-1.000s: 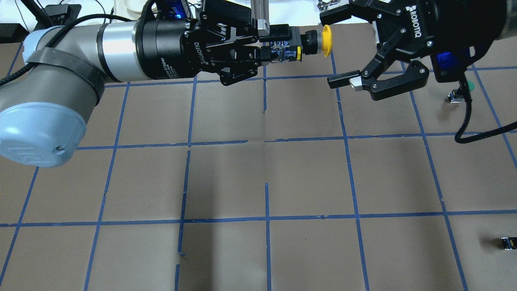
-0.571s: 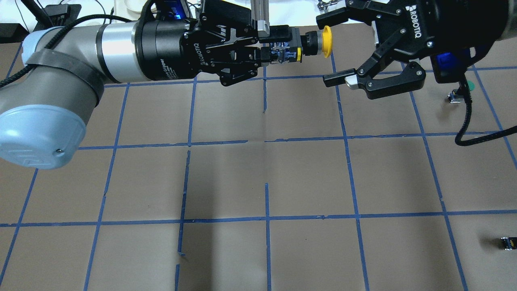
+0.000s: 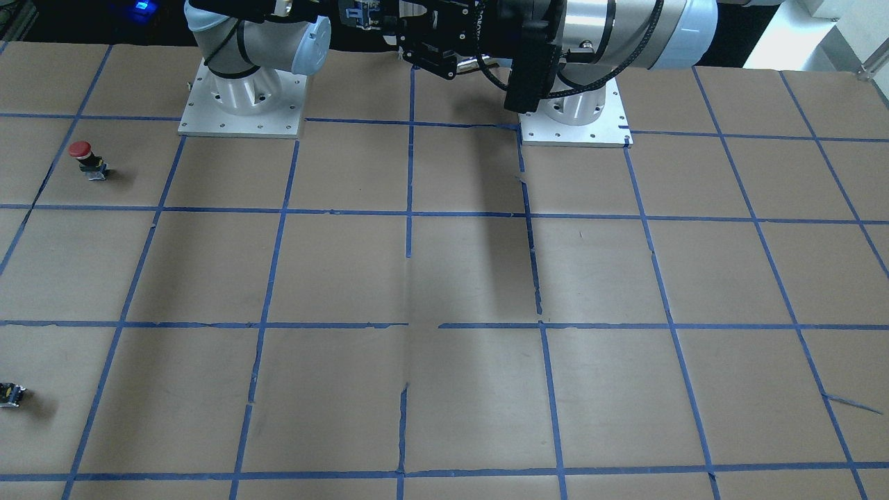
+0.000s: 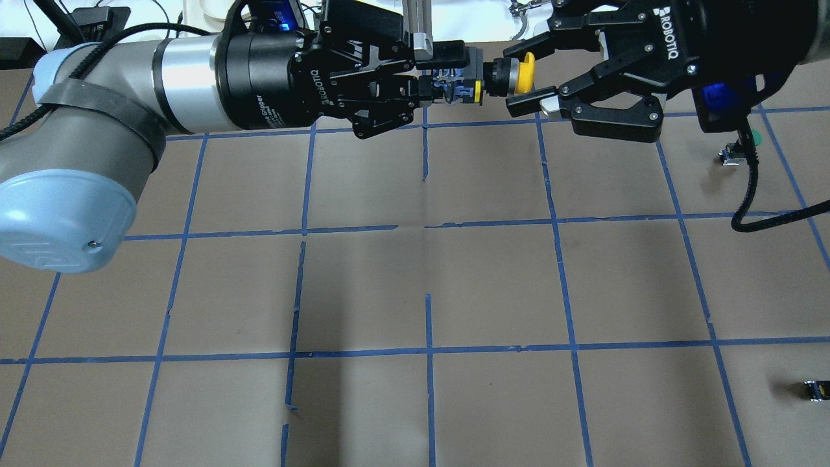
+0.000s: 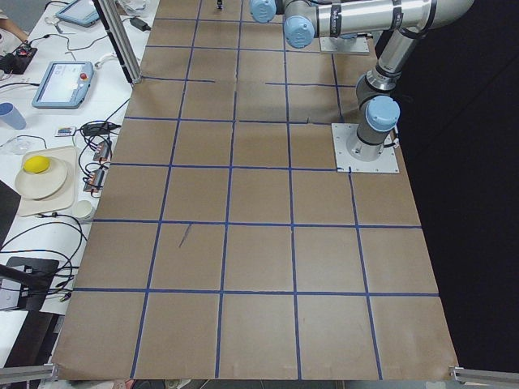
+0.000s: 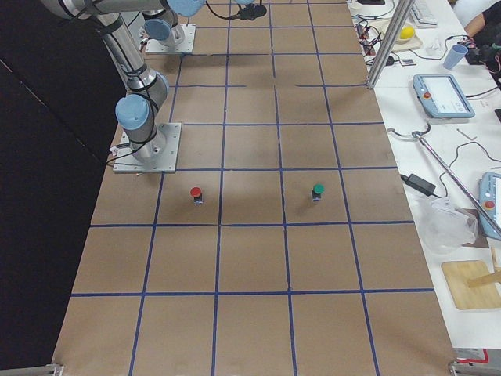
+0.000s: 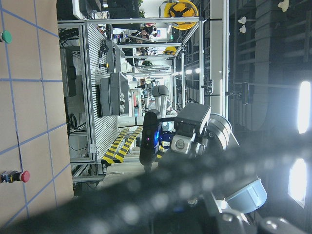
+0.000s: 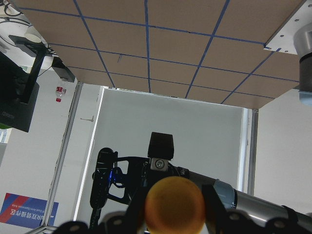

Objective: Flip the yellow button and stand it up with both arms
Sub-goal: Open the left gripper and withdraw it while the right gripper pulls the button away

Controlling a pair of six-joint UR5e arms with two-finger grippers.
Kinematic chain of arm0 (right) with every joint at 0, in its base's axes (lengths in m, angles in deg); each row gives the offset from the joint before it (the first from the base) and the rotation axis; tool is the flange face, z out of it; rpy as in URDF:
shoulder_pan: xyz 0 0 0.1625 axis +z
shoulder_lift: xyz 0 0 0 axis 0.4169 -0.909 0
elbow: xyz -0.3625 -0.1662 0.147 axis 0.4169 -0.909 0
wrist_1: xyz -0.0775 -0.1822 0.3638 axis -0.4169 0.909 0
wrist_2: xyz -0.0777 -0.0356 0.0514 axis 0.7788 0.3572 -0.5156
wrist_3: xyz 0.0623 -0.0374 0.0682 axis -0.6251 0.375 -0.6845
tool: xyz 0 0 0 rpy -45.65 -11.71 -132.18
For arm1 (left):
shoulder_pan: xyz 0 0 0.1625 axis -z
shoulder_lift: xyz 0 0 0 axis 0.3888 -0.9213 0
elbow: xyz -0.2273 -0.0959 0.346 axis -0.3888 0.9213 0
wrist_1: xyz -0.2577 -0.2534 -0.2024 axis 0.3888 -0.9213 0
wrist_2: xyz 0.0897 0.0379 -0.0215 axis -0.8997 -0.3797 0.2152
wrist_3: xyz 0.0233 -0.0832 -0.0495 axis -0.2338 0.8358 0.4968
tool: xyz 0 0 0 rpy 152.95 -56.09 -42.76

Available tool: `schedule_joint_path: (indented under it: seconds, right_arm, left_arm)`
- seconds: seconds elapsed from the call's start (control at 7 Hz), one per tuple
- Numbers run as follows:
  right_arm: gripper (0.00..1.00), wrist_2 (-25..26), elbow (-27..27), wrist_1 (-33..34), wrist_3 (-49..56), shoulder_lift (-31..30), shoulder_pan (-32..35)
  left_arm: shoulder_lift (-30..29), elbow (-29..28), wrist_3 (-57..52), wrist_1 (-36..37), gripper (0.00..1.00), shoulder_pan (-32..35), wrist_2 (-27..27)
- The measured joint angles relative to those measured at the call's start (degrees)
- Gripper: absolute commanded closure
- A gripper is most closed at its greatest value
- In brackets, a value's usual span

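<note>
The yellow button is held level in the air over the table's far edge, its cap pointing toward my right arm. My left gripper is shut on its black-and-metal body. My right gripper is open, with one finger above the cap and one below it, a small gap at each. In the right wrist view the cap is a blurred yellow disc very close to the lens, with the left gripper behind it.
A red button stands on the table on my right side. A green-capped one stands behind the right arm's cable. In the top view the red button's body shows near the right front edge, its cap out of frame.
My right gripper stayed around the yellow cap, and its fingers have narrowed. The left gripper and the button have stayed still.
</note>
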Motion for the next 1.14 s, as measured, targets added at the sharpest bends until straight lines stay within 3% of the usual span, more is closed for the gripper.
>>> schedule_joint_path:
  seconds: [0.14,0.29,0.86,1.14]
  right_arm:
    - [0.73,0.0,0.0,0.0,0.0,0.0,-0.1]
    - [0.73,0.0,0.0,0.0,0.0,0.1,-0.1]
    - [0.73,1.2,-0.3,0.9,-0.1,0.4,-0.7]
    - [0.72,4.9,-0.3,4.2,0.2,0.8,-3.7]
  left_arm:
    - [0.0,0.0,0.0,0.0,0.32,0.0,-0.1]
    - [-0.2,-0.1,0.0,0.0,0.01,0.0,-0.3]
    - [-0.6,-0.5,3.2,0.6,0.0,0.0,-0.8]
    - [-1.0,-0.8,7.8,5.8,0.0,-0.2,-4.5]
